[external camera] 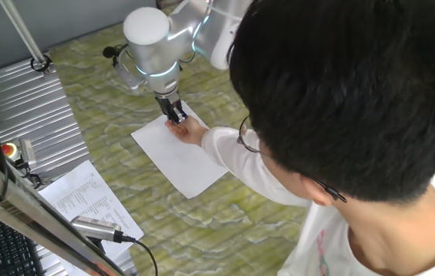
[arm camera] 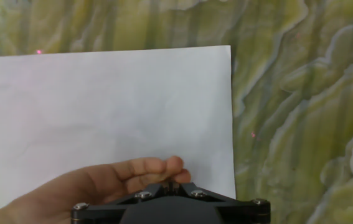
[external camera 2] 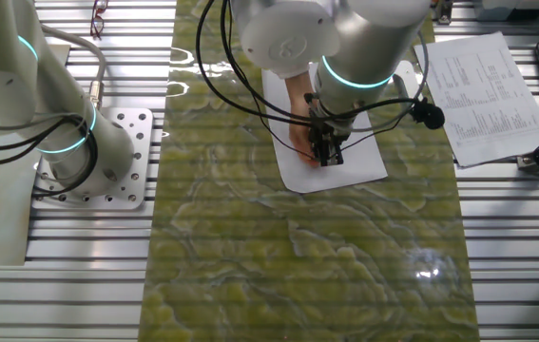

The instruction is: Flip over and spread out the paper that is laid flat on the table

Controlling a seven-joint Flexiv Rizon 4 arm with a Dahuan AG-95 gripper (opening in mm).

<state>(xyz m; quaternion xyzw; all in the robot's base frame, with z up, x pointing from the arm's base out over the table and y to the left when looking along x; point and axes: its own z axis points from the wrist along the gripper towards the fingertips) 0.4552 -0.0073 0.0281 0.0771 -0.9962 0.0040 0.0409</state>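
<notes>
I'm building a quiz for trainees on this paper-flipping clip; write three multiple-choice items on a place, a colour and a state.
1. Where is the person's hand?
A. on the paper
B. on the keyboard
C. on the printed sheet

2. What colour is the table?
A. plain grey
B. green-yellow marbled
C. dark blue

3. How does the paper lie?
A. crumpled into a ball
B. rolled into a tube
C. flat on the table

Answers:
1 A: fingers rest on the blank sheet beside the gripper.
2 B: wavy green-yellow pattern surrounds the sheet.
3 C: the hand view shows it spread flat, edges straight.
</notes>
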